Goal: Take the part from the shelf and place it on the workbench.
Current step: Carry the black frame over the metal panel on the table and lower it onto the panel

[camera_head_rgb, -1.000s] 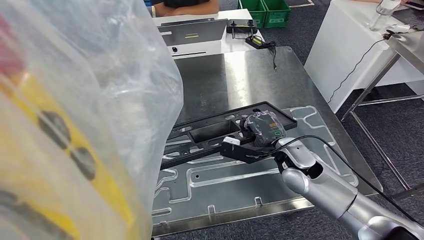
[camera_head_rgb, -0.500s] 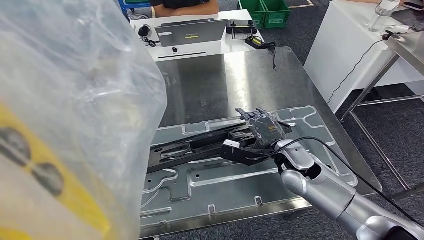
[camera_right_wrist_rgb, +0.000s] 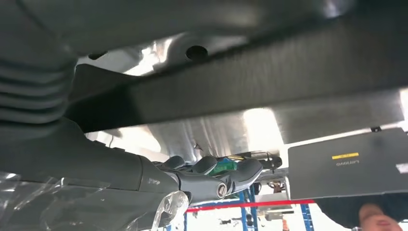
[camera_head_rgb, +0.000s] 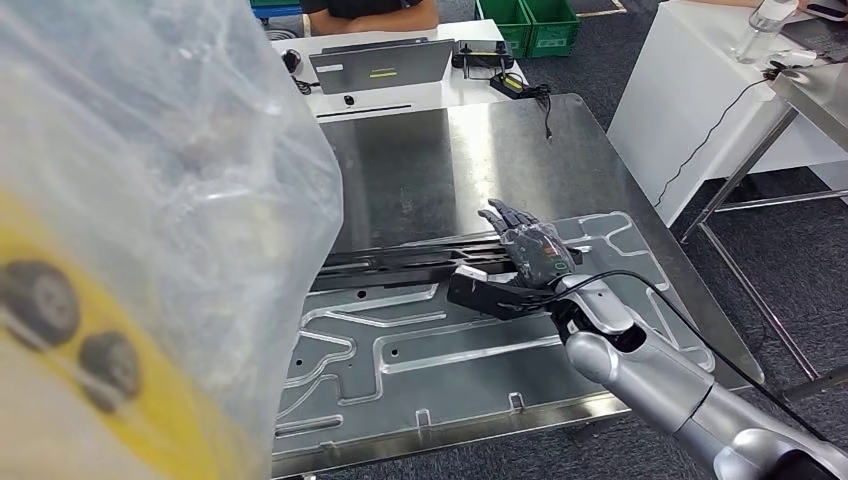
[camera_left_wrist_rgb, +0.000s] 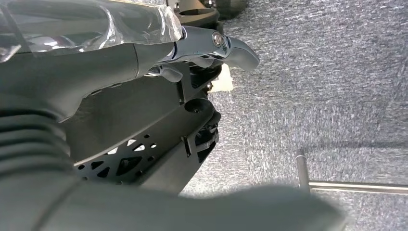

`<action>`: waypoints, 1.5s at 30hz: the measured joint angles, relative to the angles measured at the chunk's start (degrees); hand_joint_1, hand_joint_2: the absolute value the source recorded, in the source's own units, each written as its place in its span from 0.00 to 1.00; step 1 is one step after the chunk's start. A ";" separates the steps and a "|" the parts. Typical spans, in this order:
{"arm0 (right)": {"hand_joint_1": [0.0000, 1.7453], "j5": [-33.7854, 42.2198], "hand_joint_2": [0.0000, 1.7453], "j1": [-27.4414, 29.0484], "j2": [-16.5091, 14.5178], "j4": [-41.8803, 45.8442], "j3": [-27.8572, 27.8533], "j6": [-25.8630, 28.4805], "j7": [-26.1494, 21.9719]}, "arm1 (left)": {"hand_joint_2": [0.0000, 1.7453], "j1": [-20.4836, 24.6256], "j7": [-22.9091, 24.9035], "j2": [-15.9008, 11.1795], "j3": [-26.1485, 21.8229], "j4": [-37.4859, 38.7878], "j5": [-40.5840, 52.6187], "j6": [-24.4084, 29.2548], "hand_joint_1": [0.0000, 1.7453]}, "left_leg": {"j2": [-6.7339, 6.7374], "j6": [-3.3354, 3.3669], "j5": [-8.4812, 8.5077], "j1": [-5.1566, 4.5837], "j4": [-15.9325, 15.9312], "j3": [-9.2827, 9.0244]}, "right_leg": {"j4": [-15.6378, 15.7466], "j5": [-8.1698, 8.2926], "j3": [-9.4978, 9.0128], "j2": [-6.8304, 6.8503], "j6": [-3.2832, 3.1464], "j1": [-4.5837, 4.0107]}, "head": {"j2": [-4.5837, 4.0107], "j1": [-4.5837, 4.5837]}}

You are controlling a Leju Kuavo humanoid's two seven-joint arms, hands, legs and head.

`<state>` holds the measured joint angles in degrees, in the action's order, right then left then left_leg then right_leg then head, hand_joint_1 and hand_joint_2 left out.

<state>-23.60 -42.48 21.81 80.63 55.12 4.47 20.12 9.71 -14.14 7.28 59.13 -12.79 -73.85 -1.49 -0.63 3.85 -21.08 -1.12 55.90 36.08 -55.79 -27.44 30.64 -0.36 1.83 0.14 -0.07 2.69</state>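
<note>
Part, long black frame, lies low over the grey panel on the bench, long axis 9-to-3, one end under right hand. Fingers spread, extended toward 11; whether they hold it, cannot tell. Left hand cradles the part's other end, off the bench.

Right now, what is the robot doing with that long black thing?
The robot is putting a long black plastic part down on the shiny metal workbench, over a big metal sheet lying there. Its right robot hand rests at one end of the part with fingers stretched out. The left robot hand holds the other end. A laptop sits on a white table behind.
</note>
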 joint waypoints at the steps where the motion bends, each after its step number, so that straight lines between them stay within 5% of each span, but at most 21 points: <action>1: 0.00 1.06 0.00 0.03 0.00 0.01 -0.32 0.60 -0.08 | 0.00 0.00 -0.09 0.00 -0.09 0.00 -0.07 0.01 0.00 | 0.00 0.00 0.00 0.00 0.00 -0.01 | 0.00 0.00 -0.01 0.00 0.00 0.00 | 0.00 0.00; 7: 0.00 7.30 0.00 1.05 0.21 0.50 -3.02 5.48 0.74 | 0.00 -0.03 -0.77 0.00 -0.50 0.00 -1.11 0.07 0.00 | 0.00 0.00 0.00 0.00 0.00 -0.08 | 0.00 0.00 -0.07 0.00 0.00 0.00 | 0.00 0.00; 12: 0.00 -5.45 0.00 0.36 1.93 2.06 -3.23 1.16 9.54 | 0.00 -0.13 -0.92 -0.05 -0.62 0.00 -1.71 0.45 0.00 | -0.02 0.00 0.00 0.00 0.00 -0.10 | 0.00 0.00 -0.11 0.01 0.00 0.01 | 0.00 0.00; 16: 0.00 -9.14 0.00 -0.47 3.11 3.79 -2.84 -3.93 12.11 | 0.00 -0.15 -0.99 -0.21 -0.83 0.00 -1.94 0.39 0.00 | 0.01 0.00 0.00 0.00 0.00 -0.11 | 0.00 0.00 -0.11 -0.02 0.01 0.01 | 0.00 0.00; 36: 0.00 -3.49 0.00 -1.44 4.63 5.62 -2.37 -8.91 11.08 | 0.00 -0.90 -1.37 -0.37 -1.58 0.00 -2.80 -0.39 0.00 | -0.01 0.00 0.00 0.00 0.00 -0.14 | 0.01 0.01 -0.15 0.00 0.01 0.01 | 0.00 0.00; 39: 0.00 1.76 0.00 -1.31 4.63 5.71 -2.56 -5.95 9.01 | 0.00 -1.02 -1.55 -0.40 -1.62 0.00 -3.02 -0.21 0.00 | -0.01 0.00 0.00 0.00 0.00 -0.14 | 0.01 0.01 -0.15 0.00 0.01 0.01 | 0.00 0.00; 45: 0.00 18.81 0.00 1.19 3.27 10.10 -5.97 12.14 -3.81 | 0.00 -1.68 -1.00 -0.49 -2.16 0.00 -4.94 1.69 0.00 | 0.00 0.00 -0.01 0.00 0.00 -0.15 | 0.01 0.00 -0.16 0.00 0.01 0.01 | 0.00 0.01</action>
<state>-4.79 -41.29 25.09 90.73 49.15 16.61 16.31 8.03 -15.13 6.79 56.98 -12.79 -78.79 0.20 -0.64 3.86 -21.08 -1.12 55.90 35.93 -55.79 -27.43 30.47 -0.36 1.84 0.14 -0.07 2.69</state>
